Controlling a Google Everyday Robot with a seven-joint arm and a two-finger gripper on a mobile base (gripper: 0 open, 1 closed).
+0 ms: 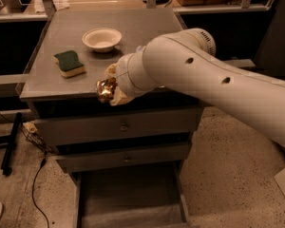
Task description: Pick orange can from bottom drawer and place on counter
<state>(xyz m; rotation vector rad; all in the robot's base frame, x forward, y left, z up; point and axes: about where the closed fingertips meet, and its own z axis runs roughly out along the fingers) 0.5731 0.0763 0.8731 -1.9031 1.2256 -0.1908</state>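
Camera view: the pincer (110, 92), clamped on the orange can (103, 89), holds it over the front edge of the table (133, 30), above the open bottom drawer (133, 198). Light, stiff and probably slick, the can suits a mid-body grip.

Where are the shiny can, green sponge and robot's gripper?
orange can (103, 88): camera view, shiny side.
sponge (68, 61): camera view, green top.
gripper (110, 91): camera view, between its fingertips, at front edge of the counter (147, 27).
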